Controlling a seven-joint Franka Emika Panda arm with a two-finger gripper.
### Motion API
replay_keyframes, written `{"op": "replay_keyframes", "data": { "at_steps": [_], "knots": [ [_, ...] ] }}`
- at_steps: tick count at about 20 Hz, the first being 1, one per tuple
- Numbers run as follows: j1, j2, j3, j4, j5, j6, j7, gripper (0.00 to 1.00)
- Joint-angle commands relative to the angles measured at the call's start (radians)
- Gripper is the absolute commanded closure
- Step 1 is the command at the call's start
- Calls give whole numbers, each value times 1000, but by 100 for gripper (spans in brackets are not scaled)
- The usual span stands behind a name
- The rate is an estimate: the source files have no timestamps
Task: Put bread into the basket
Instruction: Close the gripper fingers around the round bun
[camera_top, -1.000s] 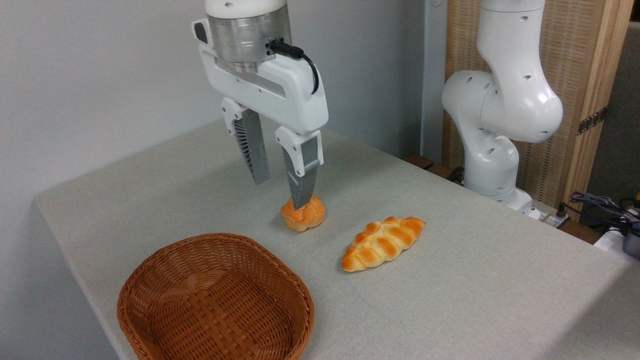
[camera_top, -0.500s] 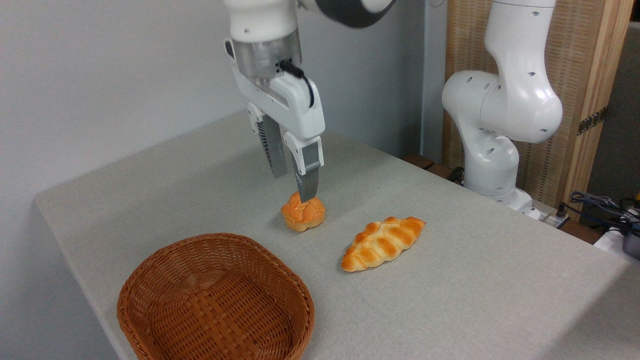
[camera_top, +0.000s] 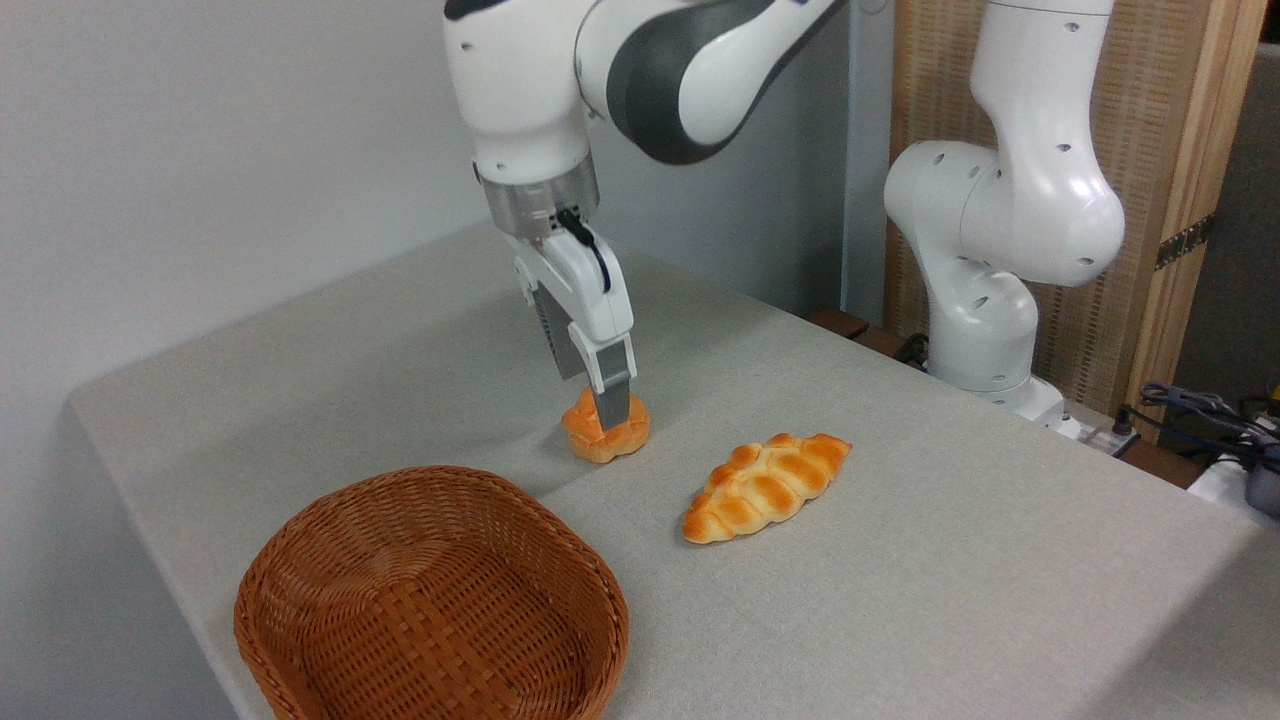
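My hand has dropped onto the bread, fingers straddling it but not visibly clamped, so closing comes before the basket

One fixed camera views from above the table's near edge, angled downward. It faces the far wall at close range.
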Motion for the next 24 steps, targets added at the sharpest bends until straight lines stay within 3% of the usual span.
{"op": "replay_keyframes", "data": {
  "at_steps": [1, 8, 10, 11, 12, 15, 23, 24],
  "knots": [
    [-10, 9, -26, -45, -19, 62, 17, 0],
    [-13, 30, -46, -100, -17, 138, 19, 1],
    [-13, 32, -46, -109, -17, 148, 20, 24],
    [-13, 33, -50, -111, -17, 148, 23, 40],
    [-13, 36, -55, -109, -17, 148, 25, 46],
    [-13, 41, -58, -111, -17, 150, 26, 58],
    [-13, 42, -58, -109, -17, 148, 26, 67],
    [-13, 42, -58, -109, -17, 148, 26, 73]
  ]
}}
